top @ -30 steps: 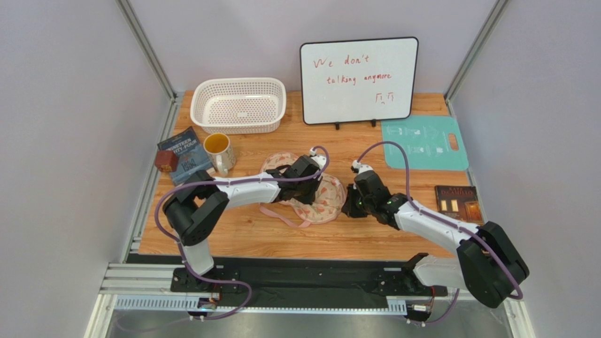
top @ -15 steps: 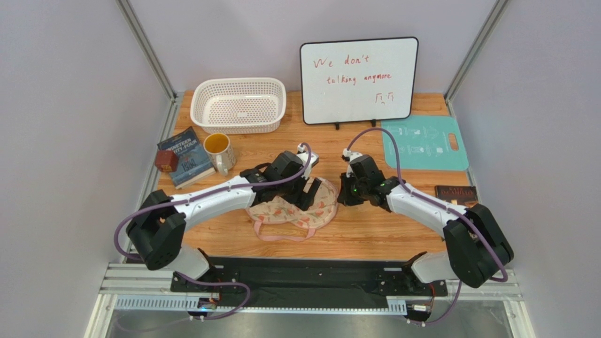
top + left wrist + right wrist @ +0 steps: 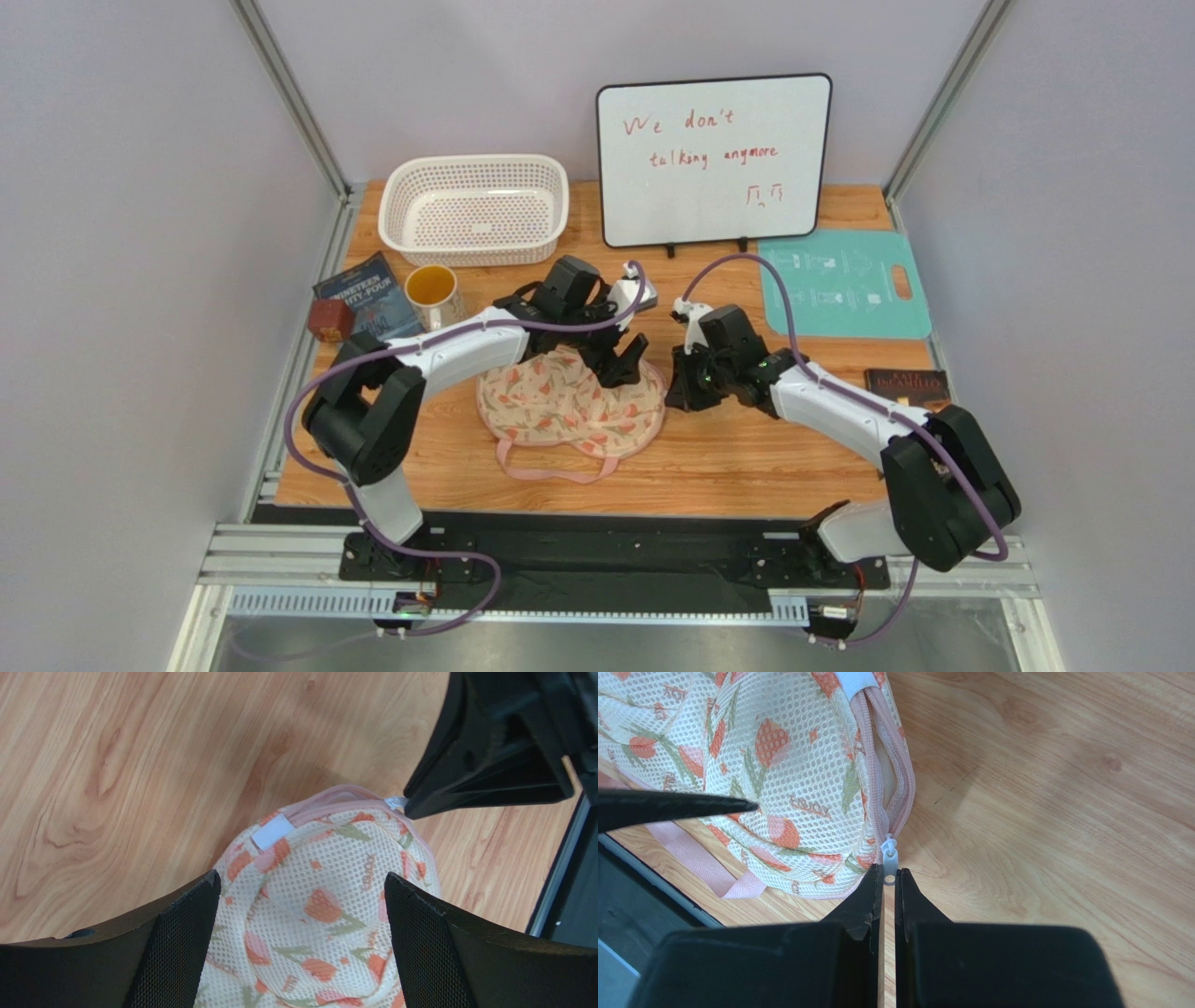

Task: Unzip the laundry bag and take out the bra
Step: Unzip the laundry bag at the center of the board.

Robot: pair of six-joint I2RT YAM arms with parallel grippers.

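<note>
Laundry bag: the laundry bag (image 3: 561,399) lies flat on the desk (image 3: 730,462), between my two arms. Its long axis runs roughly left to right across the overhead view.

Right tool: my right tool (image 3: 889,876) is closed, with its tips pinched on the white zipper pull (image 3: 889,855) at the end of the bag that faces this arm.

Left tool: my left tool (image 3: 300,877) is spread wide and grips nothing. One finger stands on each side of the bag's rounded lobe, next to the pull.

Key relation: the pink zipper trim (image 3: 868,735) runs from the pull straight away from my right tool, along the bag's curved edge. The bag's body lies to that tool's left. My right arm owns the pull; my left is the nearer one to the cloth.

Zipper: a short stretch beyond the pull already gapes. I judge most of the track is yet to open.

Bra: the bra is not out on the desk, so I judge it is inside the bag. Something pale shows in the gap, but I cannot tell whether that is it.

Next move, as I judge it: the pull must travel along the trim line, not across it, while my left tool pins the cloth so the bag does not slide with it.

Risk: the mesh looks limp and may bunch ahead of the slider.
</note>
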